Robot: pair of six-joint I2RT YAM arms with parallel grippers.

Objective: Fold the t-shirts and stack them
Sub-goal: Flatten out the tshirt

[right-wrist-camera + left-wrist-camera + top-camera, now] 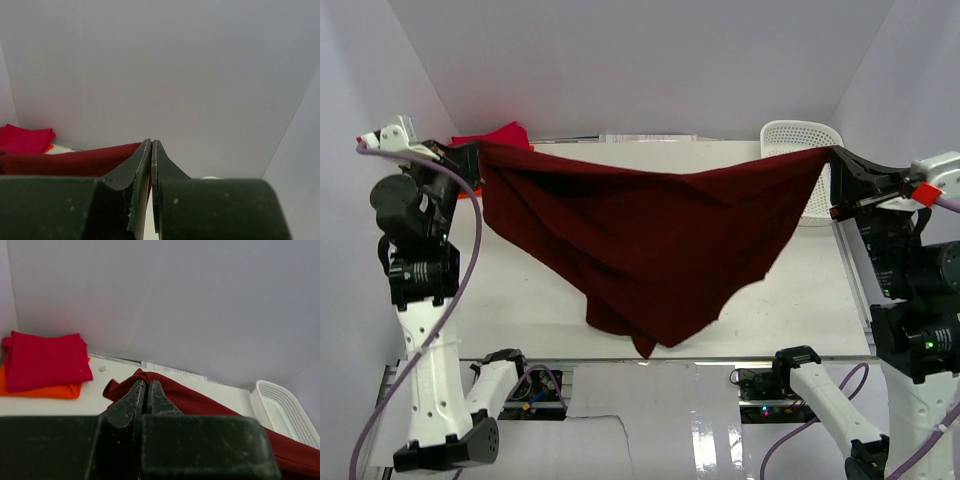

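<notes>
Top camera looks down from behind, arm bases (445, 450) at 6 o'clock. Wrist cameras peer closely past left fingers (129, 402) and right fingers (136, 170) at the maroon t-shirt (650, 250), shared by all.

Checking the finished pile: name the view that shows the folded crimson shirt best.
Left wrist: the crimson shirt lies folded in full view on the orange shirt. The top external view shows only its corner above the stretched maroon shirt; the right wrist view catches a small part at its left edge.
</notes>
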